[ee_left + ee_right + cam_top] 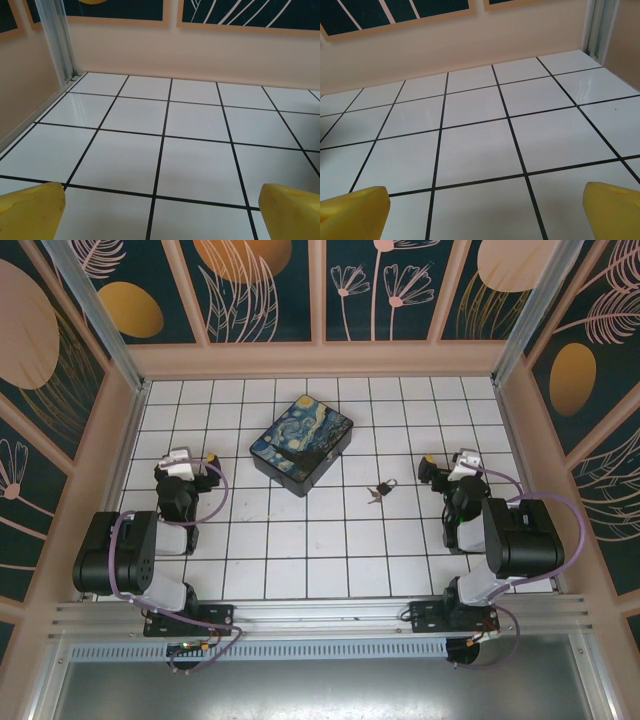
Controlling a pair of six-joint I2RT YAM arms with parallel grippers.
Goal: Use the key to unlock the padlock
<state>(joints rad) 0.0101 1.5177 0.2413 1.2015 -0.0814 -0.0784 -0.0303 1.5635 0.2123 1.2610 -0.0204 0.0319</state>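
Key and black padlock lay together on the tiled worktop point(300, 550), between both arms. Left claw point(160, 212) and right claw point(485, 212) stood wide apart; such tiny parts could slip when pinched.

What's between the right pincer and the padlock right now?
Nothing: in the top external view, bare white tiles run from the right pincer to the padlock; the key lies just beyond it.

Both arms sit folded, the left gripper point(188, 465) at 9 o'clock, the right gripper point(448, 468) at 3 o'clock, each aimed toward 12 with jaws spread wide
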